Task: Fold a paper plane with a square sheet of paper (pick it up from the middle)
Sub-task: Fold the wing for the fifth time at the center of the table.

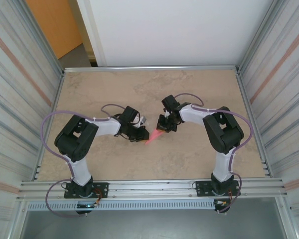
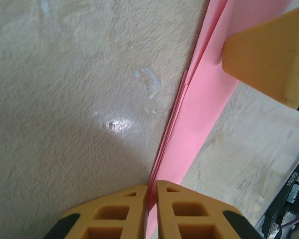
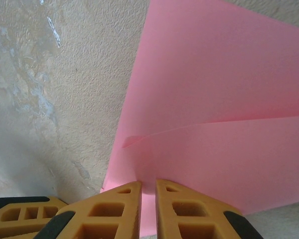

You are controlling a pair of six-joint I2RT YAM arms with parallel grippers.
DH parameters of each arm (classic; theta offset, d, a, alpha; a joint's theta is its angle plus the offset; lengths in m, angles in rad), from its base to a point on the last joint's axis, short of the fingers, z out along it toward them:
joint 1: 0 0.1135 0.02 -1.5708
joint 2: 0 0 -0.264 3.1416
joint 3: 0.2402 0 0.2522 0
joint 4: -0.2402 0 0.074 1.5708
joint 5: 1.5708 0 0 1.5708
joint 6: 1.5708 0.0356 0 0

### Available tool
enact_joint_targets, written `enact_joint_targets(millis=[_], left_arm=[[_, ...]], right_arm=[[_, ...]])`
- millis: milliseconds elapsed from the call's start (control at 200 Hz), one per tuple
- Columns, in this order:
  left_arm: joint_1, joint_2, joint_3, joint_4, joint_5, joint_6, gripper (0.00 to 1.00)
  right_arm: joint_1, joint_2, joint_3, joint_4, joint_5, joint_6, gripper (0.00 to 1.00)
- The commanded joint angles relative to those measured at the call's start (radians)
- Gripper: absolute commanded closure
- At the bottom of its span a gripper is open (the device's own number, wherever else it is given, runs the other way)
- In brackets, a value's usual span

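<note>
The pink paper plane (image 1: 153,135) is a folded narrow dart between the two grippers at mid-table, its point toward the near edge. No flat square sheet is in view; the pink paper is in this folded form. My left gripper (image 1: 141,132) is shut on the plane's layered folded edge (image 2: 199,114); its fingertips (image 2: 152,186) pinch the thin stack. My right gripper (image 1: 164,127) is shut on the wide end of the plane (image 3: 214,99), with the paper running between its fingertips (image 3: 148,185). A crease crosses the paper in the right wrist view.
The beige marbled table (image 1: 199,89) is bounded by ribbed metal walls (image 1: 20,89) on both sides and a rail along the near edge (image 1: 149,189). The right gripper's finger (image 2: 269,55) presses close to the paper in the left wrist view.
</note>
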Motion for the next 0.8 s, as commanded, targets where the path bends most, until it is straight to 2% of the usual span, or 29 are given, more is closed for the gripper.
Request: enact_joint_targets(millis=[0, 316, 631, 792], left_arm=[[-0.028, 0.092, -0.016, 0.001, -0.056, 0.029, 0.85], [-0.028, 0.083, -0.015, -0.007, -0.055, 0.028, 0.86], [-0.020, -0.127, 0.012, -0.013, -0.103, 0.016, 0.81], [-0.023, -0.125, 0.021, 0.048, -0.049, 0.004, 0.83]], right_arm=[[-0.008, 0.026, -0.021, -0.021, 0.021, 0.002, 0.84], [-0.009, 0.064, 0.003, -0.069, 0.039, 0.004, 0.84], [-0.007, 0.100, 0.024, -0.135, 0.073, 0.011, 0.86], [-0.007, 0.109, 0.027, -0.144, 0.075, 0.016, 0.88]])
